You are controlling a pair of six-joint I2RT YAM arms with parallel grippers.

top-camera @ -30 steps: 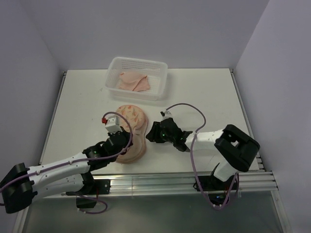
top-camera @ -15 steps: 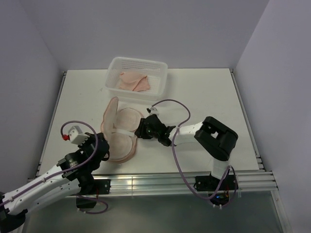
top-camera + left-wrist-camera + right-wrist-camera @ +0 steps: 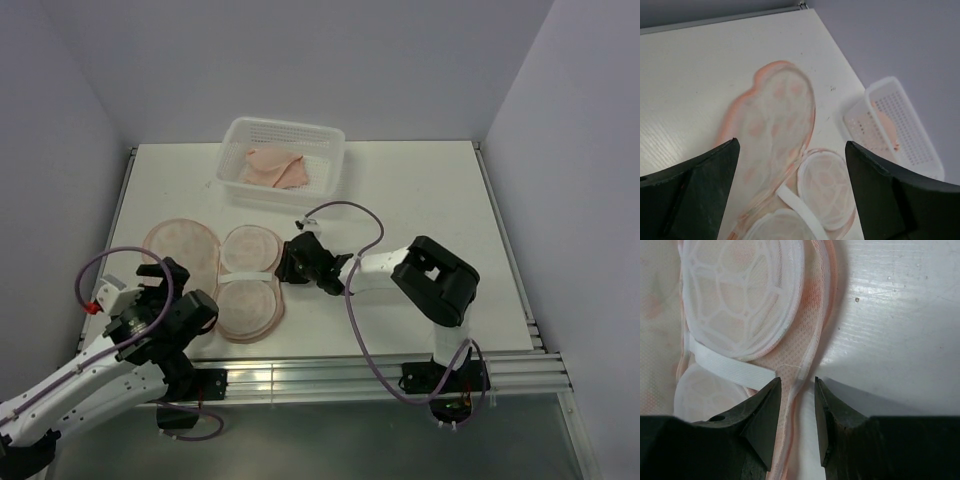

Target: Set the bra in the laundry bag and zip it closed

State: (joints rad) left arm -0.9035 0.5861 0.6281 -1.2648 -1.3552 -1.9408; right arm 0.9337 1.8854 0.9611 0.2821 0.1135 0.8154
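The laundry bag [image 3: 182, 250] lies unzipped and spread flat, its printed peach lid to the left. Its other half [image 3: 250, 283] shows two white dome frames and a white strap [image 3: 730, 367]. In the left wrist view the lid [image 3: 775, 115] and a dome [image 3: 827, 187] lie below my left gripper [image 3: 792, 192], which hangs open and empty above the bag's near left side [image 3: 188, 292]. My right gripper [image 3: 290, 262] is at the bag's right rim. Its jaws [image 3: 797, 385] stand apart, astride the rim. The pale pink bra [image 3: 275, 168] lies in the white basket.
The white mesh basket [image 3: 285, 127] stands at the back of the table, behind the bag, and also shows at the right of the left wrist view [image 3: 905, 130]. The right arm's cable [image 3: 350, 300] loops over the table. Purple walls close in both sides.
The lid has swung over to the left and now lies flat. My left gripper let go of it, opened wide and drew back to the near left. The right gripper shifted slightly left along the rim.
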